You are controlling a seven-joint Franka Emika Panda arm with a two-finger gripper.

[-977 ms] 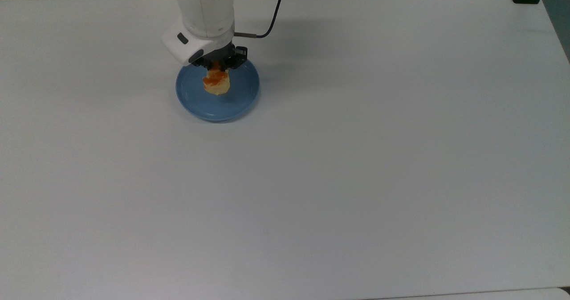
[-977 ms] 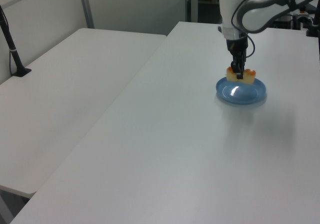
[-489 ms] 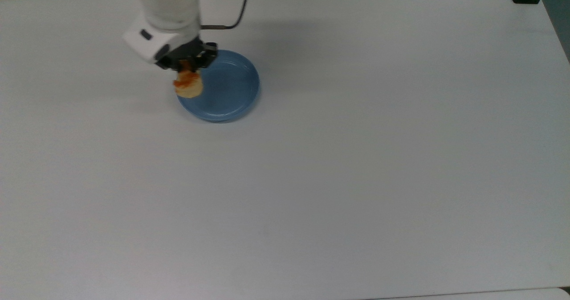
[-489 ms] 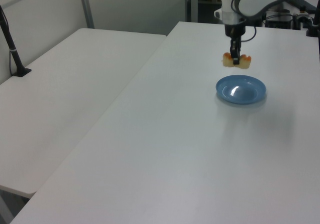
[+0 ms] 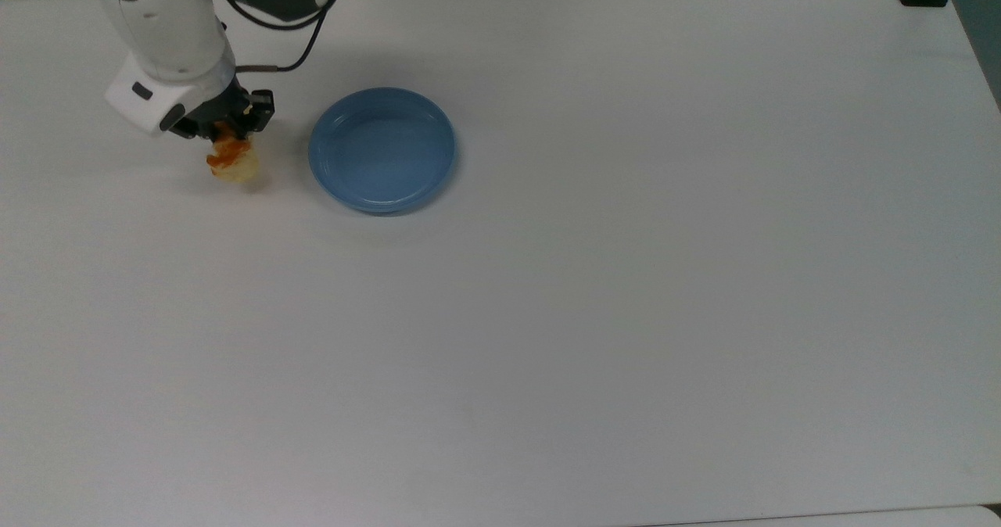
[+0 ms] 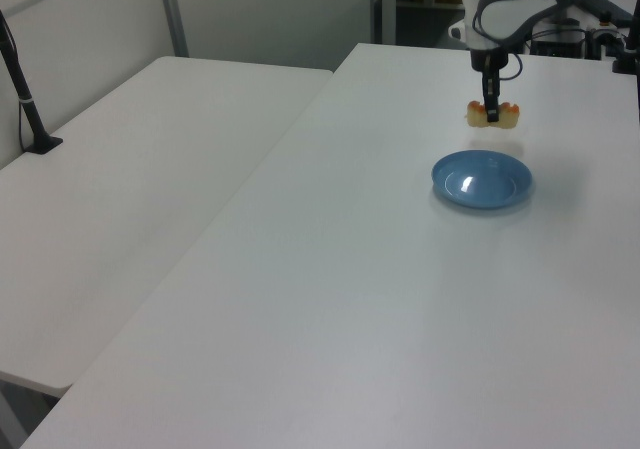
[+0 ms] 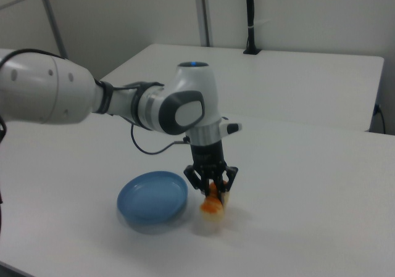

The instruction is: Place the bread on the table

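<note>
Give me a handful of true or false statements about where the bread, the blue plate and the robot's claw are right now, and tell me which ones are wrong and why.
1. The claw is shut on the bread. True.
2. The bread lies in the blue plate. False: the plate holds nothing, and the bread is off to the top view's left of it.
3. The bread is held above the table, not resting on it. True: the left view shows a gap under it.
4. The claw hangs directly over the plate. False: in the right view it is past the plate's rim, on the right view's right.
5. A second loaf sits on the table. False: there is one.
</note>
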